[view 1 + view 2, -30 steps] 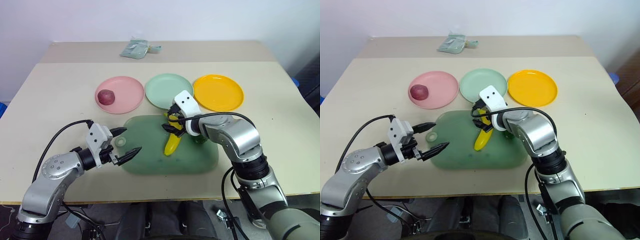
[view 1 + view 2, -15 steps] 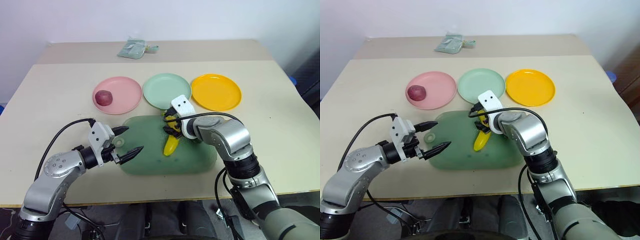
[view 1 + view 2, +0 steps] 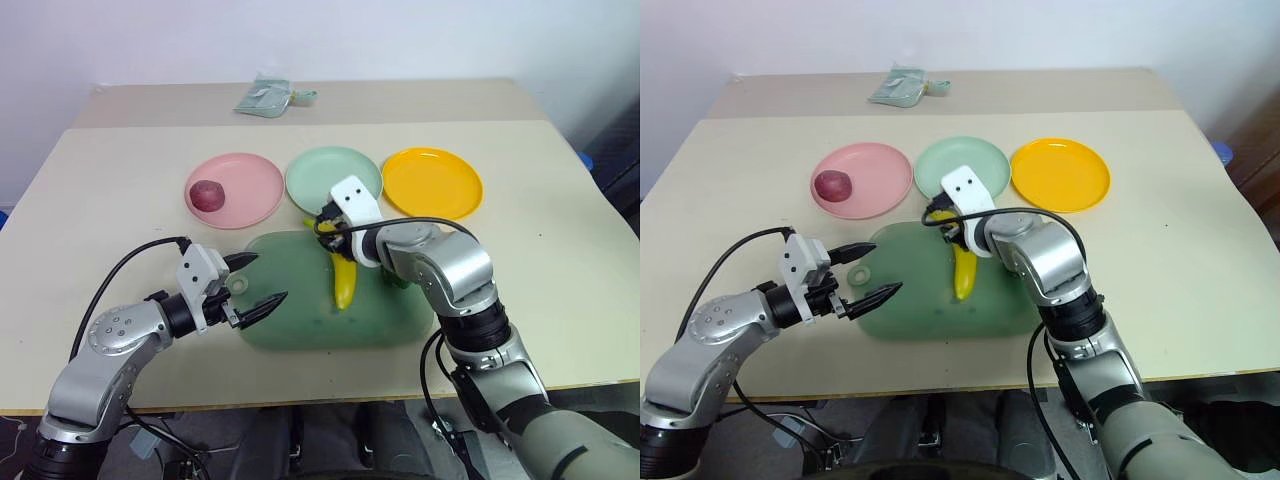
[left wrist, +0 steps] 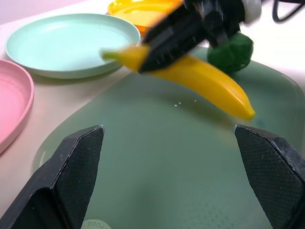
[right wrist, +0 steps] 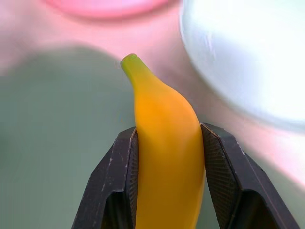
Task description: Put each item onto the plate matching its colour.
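Hovering spread-fingered over the mat's (image 3: 300, 320) left edge, the left gripper (image 3: 252, 285) idles while the right gripper (image 3: 333, 232) clamps the banana (image 3: 344, 282) above the mat, bare table before the yellow plate (image 3: 433, 184) beyond

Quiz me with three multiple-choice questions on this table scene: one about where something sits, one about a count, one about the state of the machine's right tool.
1. Where is the maroon ball?
A. on the pink plate
B. on the yellow plate
C. on the green mat

2. How many round plates are on the table?
A. two
B. three
C. four

3. What is the right tool doing?
A. standing open over the mat
B. gripping the broccoli
C. gripping the banana

Answers: 1 A, the ball lies inside the pink rim. 2 B, pink, mint and yellow. 3 C, both fingers press the banana's sides.
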Controlling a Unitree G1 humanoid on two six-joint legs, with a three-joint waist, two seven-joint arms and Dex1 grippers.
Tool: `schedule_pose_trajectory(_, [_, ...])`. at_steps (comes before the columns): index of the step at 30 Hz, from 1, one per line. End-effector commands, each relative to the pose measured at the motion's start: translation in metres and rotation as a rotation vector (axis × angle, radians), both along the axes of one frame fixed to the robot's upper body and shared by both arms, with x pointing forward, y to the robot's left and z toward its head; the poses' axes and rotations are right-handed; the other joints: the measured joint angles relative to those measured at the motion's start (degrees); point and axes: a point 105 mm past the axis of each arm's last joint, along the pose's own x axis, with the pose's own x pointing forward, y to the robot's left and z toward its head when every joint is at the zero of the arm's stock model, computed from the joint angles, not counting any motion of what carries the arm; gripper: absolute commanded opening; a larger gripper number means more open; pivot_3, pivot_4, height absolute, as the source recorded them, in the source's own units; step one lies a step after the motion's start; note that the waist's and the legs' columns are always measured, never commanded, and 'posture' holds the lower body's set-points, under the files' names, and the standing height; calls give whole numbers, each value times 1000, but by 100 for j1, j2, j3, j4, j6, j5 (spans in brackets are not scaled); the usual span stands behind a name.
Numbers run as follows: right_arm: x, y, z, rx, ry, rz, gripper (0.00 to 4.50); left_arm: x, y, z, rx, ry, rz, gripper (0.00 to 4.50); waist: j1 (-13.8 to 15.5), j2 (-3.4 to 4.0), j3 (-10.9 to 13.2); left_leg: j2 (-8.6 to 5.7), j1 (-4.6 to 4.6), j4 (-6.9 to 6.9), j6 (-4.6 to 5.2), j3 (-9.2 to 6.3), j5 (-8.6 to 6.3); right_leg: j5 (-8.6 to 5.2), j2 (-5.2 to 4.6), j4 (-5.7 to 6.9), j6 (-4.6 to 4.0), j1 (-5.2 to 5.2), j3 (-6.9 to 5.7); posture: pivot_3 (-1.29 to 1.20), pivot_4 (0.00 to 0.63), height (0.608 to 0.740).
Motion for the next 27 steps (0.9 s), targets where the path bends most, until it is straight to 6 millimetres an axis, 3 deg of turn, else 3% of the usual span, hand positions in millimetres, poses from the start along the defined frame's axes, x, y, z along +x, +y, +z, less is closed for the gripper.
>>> schedule_pose_trajectory(1, [10,-7,52,118,-152,-41,1306,-3,-3,11,-8,-38,-18,4500,4,0,0,0,0,0,0,0,0,0,0,0,0,0,0,0,150,740])
schedule_pose_trajectory(4, [36,-43,70,107,-229,-209,1306,-3,-4,11,-9,-37,-20,4500,20,0,0,-2,0,0,0,0,0,0,-1,0,0,2,0,0,150,740])
schedule_pose_trajectory(6, [59,-83,73,71,-263,-383,1306,-3,-5,11,-11,-35,-24,4500,23,-1,-1,-4,0,0,0,-2,0,0,-1,-1,0,2,-1,0,150,740])
schedule_pose_trajectory(8, [79,-132,66,50,-256,-567,1306,-3,-8,10,-14,-34,-32,4500,21,-1,-1,-5,0,0,0,-1,0,0,-2,-2,0,4,-1,0,150,740])
schedule_pose_trajectory(10, [90,-161,56,48,-226,-676,1306,-2,-10,10,-18,-36,-41,4500,8,0,0,-6,0,-4,-1,2,1,0,-2,-5,0,4,0,0,150,740])
schedule_pose_trajectory(14, [107,-184,34,70,-173,-752,1306,-1,-20,12,-35,-41,-74,4500,-91,4,3,-2,4,-37,-13,19,11,0,1,-4,1,-5,6,0,150,740])
schedule_pose_trajectory(21, [119,-178,28,134,-152,-709,1306,-1,-29,13,-53,-48,-94,4500,-173,6,3,9,10,-52,-21,24,16,0,11,-7,0,-6,9,0,150,740])
schedule_pose_trajectory(27, [121,-174,49,154,-239,-671,4226,-3,-31,13,-58,-45,-99,4500,-131,7,4,6,8,-50,-21,20,16,0,6,-7,0,-4,9,0,150,740])
